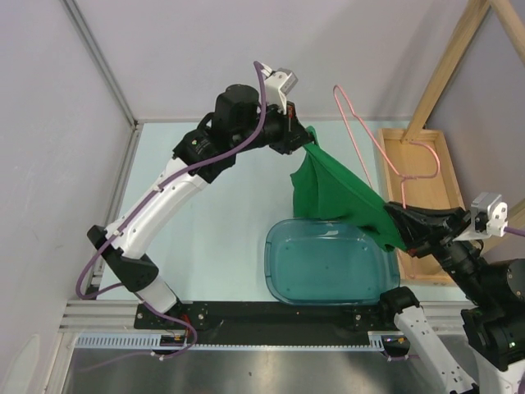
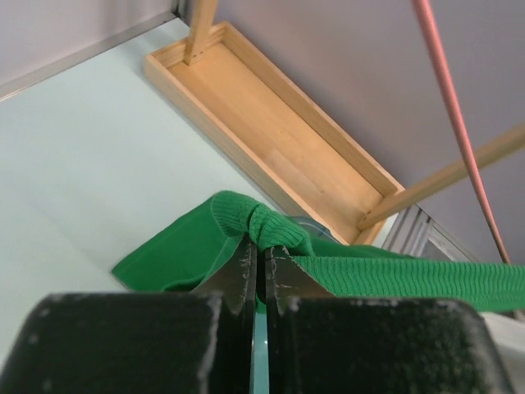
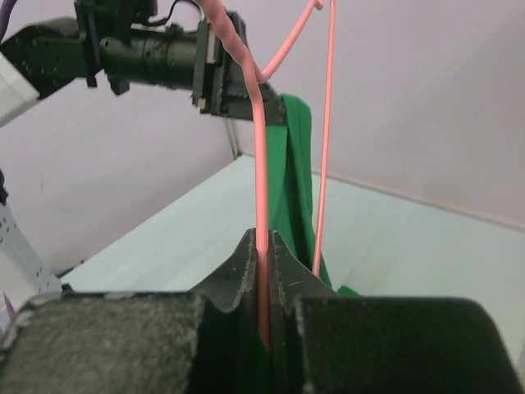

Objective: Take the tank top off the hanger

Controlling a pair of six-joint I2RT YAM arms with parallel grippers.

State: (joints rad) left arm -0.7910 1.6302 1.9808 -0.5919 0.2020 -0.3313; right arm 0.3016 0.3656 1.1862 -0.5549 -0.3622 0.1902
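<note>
The bright green tank top (image 1: pixel 336 197) hangs stretched in the air between my two grippers, above the table. My left gripper (image 1: pixel 302 141) is shut on one upper edge of it; in the left wrist view the jaws pinch a bunched fold of the tank top (image 2: pixel 271 226). My right gripper (image 1: pixel 397 215) is shut on the pale pink wire hanger (image 1: pixel 385 152), whose hook points to the right. In the right wrist view the hanger wire (image 3: pixel 261 164) runs up from between my closed jaws, with the tank top (image 3: pixel 294 180) behind it.
A translucent teal tub (image 1: pixel 328 261) stands on the table below the garment. A shallow wooden tray (image 1: pixel 422 197) lies at the right, under a wooden frame (image 1: pixel 447 66). The wooden tray also shows in the left wrist view (image 2: pixel 279 139).
</note>
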